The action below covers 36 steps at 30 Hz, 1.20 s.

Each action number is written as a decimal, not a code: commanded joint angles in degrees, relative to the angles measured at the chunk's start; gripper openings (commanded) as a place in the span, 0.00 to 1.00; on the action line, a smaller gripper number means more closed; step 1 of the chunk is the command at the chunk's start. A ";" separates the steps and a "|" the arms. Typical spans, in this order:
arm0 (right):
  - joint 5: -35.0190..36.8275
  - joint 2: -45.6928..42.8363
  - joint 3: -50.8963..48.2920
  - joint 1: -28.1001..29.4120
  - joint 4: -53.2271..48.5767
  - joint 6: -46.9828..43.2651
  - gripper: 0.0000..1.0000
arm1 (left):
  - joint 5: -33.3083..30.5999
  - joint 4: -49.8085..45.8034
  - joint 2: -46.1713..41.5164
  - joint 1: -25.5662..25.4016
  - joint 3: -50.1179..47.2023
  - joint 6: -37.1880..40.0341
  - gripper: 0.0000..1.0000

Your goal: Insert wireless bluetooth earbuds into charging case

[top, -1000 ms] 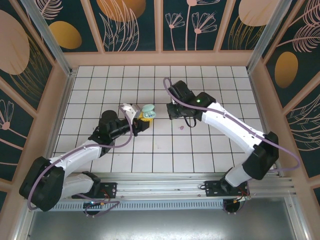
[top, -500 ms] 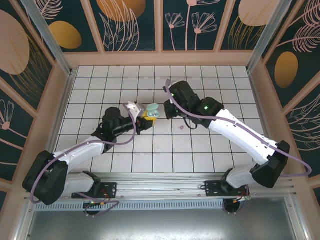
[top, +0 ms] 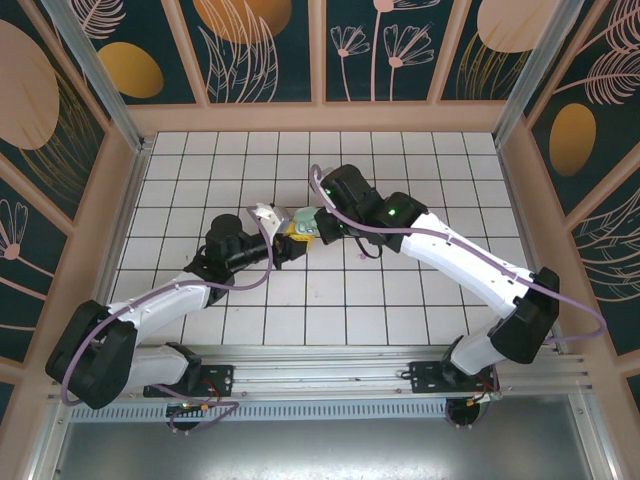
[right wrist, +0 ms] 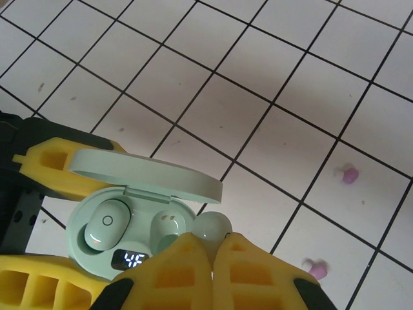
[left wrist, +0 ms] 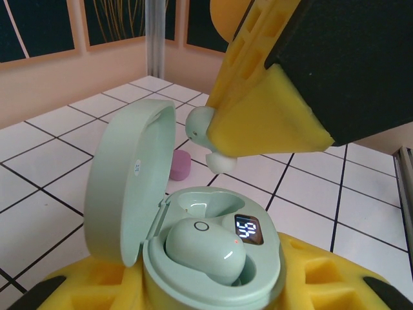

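My left gripper (top: 288, 234) is shut on the mint-green charging case (left wrist: 213, 271), whose lid (left wrist: 129, 181) stands open. One mint earbud (left wrist: 205, 248) sits in the case's near slot, next to a lit display. The other slot (right wrist: 166, 226) is empty. My right gripper (right wrist: 211, 250) is shut on the second mint earbud (right wrist: 211, 227), held just above and beside that empty slot, apart from it. In the left wrist view this earbud (left wrist: 201, 129) hangs under the right gripper's yellow finger (left wrist: 264, 123). Two purple-pink earbuds (right wrist: 349, 175) (right wrist: 316, 268) lie on the tiles.
The white tiled floor (top: 420, 160) is walled by a wooden frame (top: 120, 200) on three sides. A purple earbud (left wrist: 180, 165) lies just behind the case. Both arms meet at the middle of the floor.
My right gripper has moved left with the mint earbud until it is over the open case. The left gripper shifted slightly a second ago and has since held the case still.
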 commanded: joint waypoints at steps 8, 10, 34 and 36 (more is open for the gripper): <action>-2.92 1.86 1.47 0.42 -1.45 -2.12 0.03 | 0.68 1.17 -0.07 -0.39 2.07 1.39 0.20; -2.92 2.25 1.49 0.41 -2.10 -2.26 0.03 | 0.60 1.17 -0.02 -0.39 2.02 1.36 0.20; -7.89 3.39 2.10 0.41 -3.80 -2.33 0.18 | -0.05 0.53 -0.22 -0.40 2.37 1.37 0.21; -7.80 3.39 2.41 0.33 -3.72 -2.08 0.19 | -0.03 0.55 -0.33 -0.40 2.23 1.34 0.21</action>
